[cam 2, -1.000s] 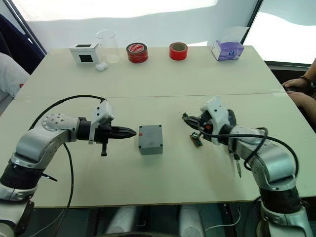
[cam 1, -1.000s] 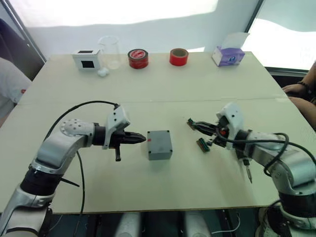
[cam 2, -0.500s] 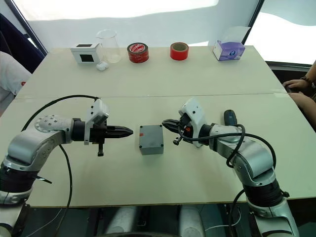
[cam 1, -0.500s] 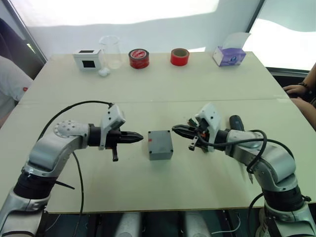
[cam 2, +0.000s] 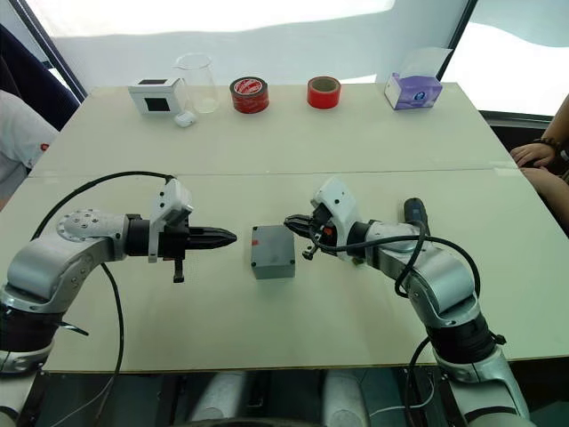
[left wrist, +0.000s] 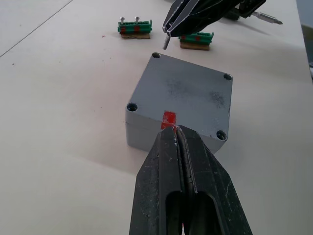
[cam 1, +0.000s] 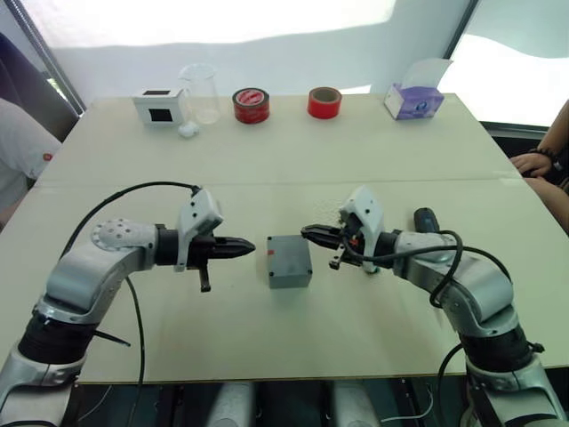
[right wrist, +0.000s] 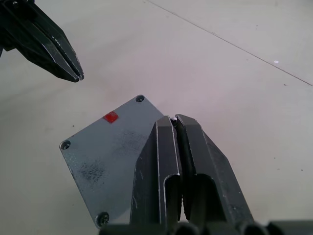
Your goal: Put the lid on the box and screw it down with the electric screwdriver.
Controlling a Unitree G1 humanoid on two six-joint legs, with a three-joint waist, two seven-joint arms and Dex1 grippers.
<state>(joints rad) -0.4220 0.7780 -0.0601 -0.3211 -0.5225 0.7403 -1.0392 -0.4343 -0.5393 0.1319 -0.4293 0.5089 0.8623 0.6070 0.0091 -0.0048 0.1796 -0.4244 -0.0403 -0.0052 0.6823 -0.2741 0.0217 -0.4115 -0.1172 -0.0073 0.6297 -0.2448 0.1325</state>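
Pinching a small silvery screw between its closed tips, the right gripper [left wrist: 168,30] hangs just above the far corner of the lid [left wrist: 188,95], close to the screw hole [left wrist: 156,56] there. Opposite it, the left gripper [cam 1: 247,247] has its fingers pressed together on nothing, tips pointing at the box [cam 1: 289,261] from just beside its left wall, level with the small red mark [right wrist: 111,117], not quite touching as far as I can tell. That grey lid already sits square on the box at mid-table, all four corner holes showing dark and seemingly unfilled, so my read is we're at screw-placing, with fastening not yet begun. Out beyond the right arm, the electric screwdriver [cam 1: 425,218] lies on the table [cam 1: 373,151], well apart from the box, and two green terminal blocks [left wrist: 135,26] rest between it and the box. Next call: lower that screw straight into the corner hole, let go, then fetch the driver.
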